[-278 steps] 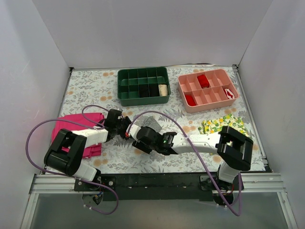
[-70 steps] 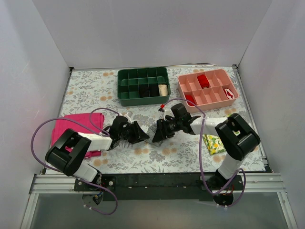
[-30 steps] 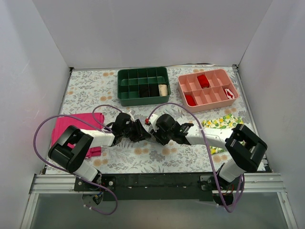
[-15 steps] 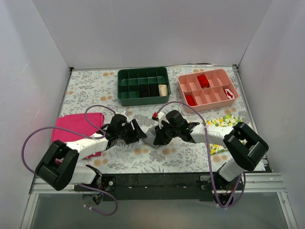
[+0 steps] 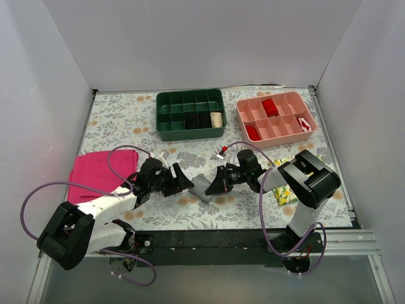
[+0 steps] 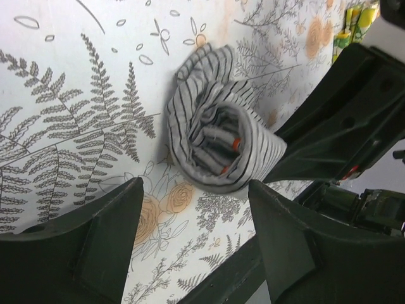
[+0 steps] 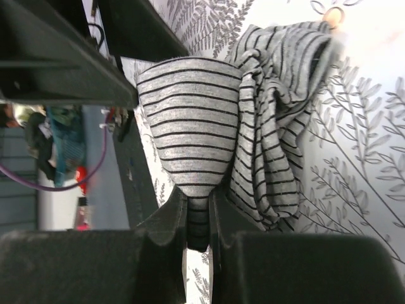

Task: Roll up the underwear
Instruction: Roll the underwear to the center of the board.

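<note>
The underwear [image 5: 202, 187] is a grey striped roll lying on the floral table between the two grippers. In the left wrist view the underwear [image 6: 218, 149] shows its coiled end with orange trim inside and a loose flap at the top. My left gripper [image 6: 195, 190] is open, its fingers [image 6: 107, 240] spread wide just short of the roll and holding nothing. From the other side, my right gripper [image 7: 197, 215] is shut on a fold of the underwear [image 7: 190, 126]. From above, the left gripper [image 5: 180, 182] and right gripper [image 5: 215, 183] face each other across the roll.
At the back stand a green compartment tray [image 5: 166, 101] and a pink compartment tray [image 5: 288, 134], each with small rolls inside. A magenta cloth [image 5: 98, 174] lies at the left. A lemon-print cloth [image 5: 285, 193] lies at the right, beside the right arm.
My left gripper has opened and risen a little off the roll. The right gripper has shut on the roll's fabric and shifted slightly right with it.
</note>
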`<state>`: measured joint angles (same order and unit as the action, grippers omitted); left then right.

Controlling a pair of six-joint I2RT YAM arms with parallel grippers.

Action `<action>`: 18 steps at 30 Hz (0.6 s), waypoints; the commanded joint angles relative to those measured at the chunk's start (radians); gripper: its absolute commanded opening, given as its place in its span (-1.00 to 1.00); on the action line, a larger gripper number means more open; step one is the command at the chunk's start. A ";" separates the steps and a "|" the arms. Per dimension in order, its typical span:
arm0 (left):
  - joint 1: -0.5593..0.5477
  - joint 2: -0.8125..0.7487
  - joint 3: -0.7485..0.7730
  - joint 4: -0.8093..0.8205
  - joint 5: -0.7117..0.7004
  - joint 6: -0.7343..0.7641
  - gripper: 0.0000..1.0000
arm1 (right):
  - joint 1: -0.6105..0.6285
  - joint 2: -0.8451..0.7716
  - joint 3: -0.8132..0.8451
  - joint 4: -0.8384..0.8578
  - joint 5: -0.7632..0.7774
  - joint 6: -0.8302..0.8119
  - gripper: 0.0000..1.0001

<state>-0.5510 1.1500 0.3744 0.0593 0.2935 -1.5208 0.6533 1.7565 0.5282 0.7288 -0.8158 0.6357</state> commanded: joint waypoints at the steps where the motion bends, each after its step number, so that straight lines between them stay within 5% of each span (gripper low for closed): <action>1: 0.002 -0.023 -0.043 0.080 0.045 0.017 0.35 | -0.020 0.021 0.006 0.101 -0.037 0.104 -0.94; 18: -0.009 0.145 -0.008 0.198 0.038 -0.002 0.34 | -0.027 0.026 0.064 -0.117 0.001 0.002 -0.82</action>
<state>-0.5541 1.2732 0.3431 0.2325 0.3305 -1.5261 0.6285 1.7756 0.5552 0.6735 -0.8150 0.6872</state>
